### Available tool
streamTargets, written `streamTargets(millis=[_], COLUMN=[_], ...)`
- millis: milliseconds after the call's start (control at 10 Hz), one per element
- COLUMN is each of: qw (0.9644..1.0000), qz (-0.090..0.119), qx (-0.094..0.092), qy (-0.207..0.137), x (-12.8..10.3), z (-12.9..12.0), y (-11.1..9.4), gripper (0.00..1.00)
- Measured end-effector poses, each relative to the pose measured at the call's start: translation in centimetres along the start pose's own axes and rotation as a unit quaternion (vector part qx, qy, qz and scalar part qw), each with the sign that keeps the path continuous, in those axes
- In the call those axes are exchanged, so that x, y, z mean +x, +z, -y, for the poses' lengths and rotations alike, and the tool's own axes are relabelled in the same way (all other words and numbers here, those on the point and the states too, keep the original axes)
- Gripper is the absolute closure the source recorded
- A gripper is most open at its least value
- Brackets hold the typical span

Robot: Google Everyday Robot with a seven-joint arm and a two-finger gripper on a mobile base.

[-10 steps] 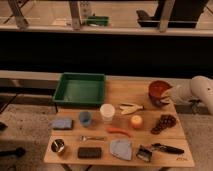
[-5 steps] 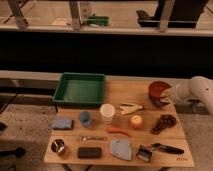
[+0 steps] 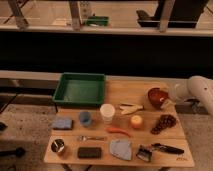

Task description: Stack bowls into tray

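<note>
Red-orange bowl, at the bench's 2 o'clock: judged light, rigid, smooth; best taken by the rim. Gripper at its 3 o'clock edge; jaws apart.

The red-orange bowl stands upright just beside the tool, well apart from the empty green tray.

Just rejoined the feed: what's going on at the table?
The arm reaches in from the right, its gripper at the red bowl near the right edge of the table. The bowl sits on the table, not in the tray, which is empty. Whether the gripper holds the bowl cannot be told.
</note>
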Motion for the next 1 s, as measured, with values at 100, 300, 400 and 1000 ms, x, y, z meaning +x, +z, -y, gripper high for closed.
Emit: streamTargets(millis=[100, 300, 400, 1000], qw=[1.0, 0.9999, 0.9998, 0.9984], qz=[0.002, 0.005, 0.006, 0.018], qx=[-0.002, -0.009, -0.014, -0.054], qy=[-0.001, -0.01, -0.012, 0.004], x=[-0.2, -0.8, -1.0, -1.1], z=[0.0, 0.4, 0.2, -2.7], y=[0.1, 0.2, 0.4, 4.6], gripper=[0.2, 0.2, 0.2, 0.2])
